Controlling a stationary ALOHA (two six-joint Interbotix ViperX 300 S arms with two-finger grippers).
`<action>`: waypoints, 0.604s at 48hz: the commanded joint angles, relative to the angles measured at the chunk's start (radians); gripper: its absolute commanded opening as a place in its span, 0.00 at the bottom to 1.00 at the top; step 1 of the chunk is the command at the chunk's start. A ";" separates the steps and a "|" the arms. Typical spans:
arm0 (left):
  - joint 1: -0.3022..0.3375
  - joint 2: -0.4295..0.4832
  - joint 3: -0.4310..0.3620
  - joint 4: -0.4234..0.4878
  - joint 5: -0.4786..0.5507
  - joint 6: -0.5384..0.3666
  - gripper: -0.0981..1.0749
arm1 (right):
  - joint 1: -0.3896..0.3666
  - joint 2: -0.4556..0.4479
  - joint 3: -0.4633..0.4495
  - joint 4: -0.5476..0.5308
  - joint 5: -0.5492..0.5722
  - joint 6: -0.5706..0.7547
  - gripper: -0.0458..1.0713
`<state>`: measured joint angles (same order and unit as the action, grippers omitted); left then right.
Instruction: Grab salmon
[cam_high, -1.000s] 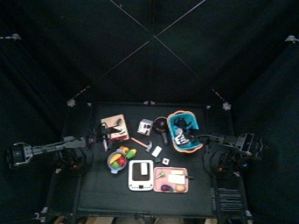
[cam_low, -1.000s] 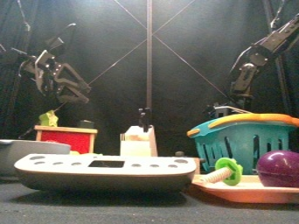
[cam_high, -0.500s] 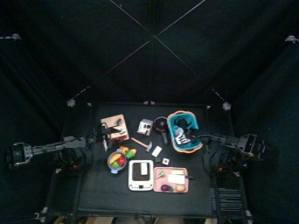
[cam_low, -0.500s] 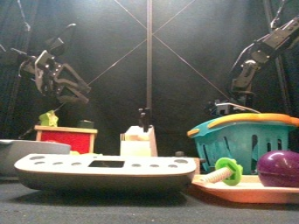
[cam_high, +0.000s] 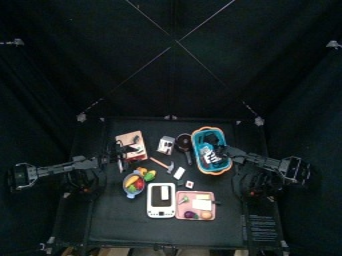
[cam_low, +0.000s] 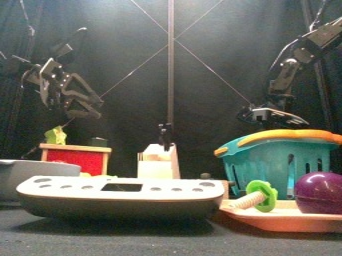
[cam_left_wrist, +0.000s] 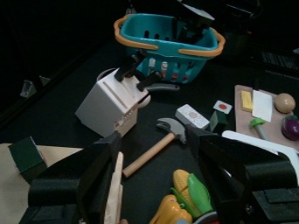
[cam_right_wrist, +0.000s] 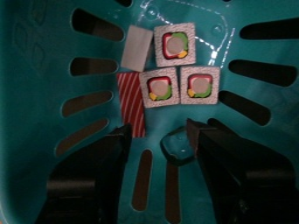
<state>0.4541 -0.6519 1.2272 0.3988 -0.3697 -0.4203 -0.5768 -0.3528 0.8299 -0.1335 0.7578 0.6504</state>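
Two black arms flank a small black tabletop (cam_high: 107, 205) from above, black curtains closing in on all sides. The right gripper (cam_high: 222, 152) reaches over the teal basket (cam_high: 210, 143); the left gripper (cam_high: 120, 152) hangs by a wooden box (cam_high: 131, 143).

From the front, the basket sits at right behind a tray (cam_low: 287, 215) holding a purple toy vegetable, with a grey calculator-like device (cam_low: 120, 193) nearest.

The left wrist camera shows a hammer (cam_left_wrist: 156, 145) and a white block (cam_left_wrist: 111, 104) on the dark surface; that gripper is open.

The right wrist camera looks into the basket, jaws spread wide above three sushi pieces (cam_right_wrist: 179, 79); which is salmon is unclear.
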 joint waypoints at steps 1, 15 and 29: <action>0.005 0.002 -0.012 -0.002 -0.005 -0.002 0.89 | -0.008 -0.048 -0.008 0.003 -0.002 0.002 0.82; 0.005 0.002 -0.012 -0.002 -0.005 0.000 0.89 | 0.046 0.000 0.054 0.103 -0.110 -0.014 0.82; 0.009 0.002 -0.011 -0.002 -0.005 -0.002 0.89 | 0.083 0.103 0.055 0.121 -0.184 -0.015 0.82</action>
<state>0.4587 -0.6519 1.2272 0.3988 -0.3697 -0.4203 -0.4939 -0.2516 0.8958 -0.0107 0.5921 0.6366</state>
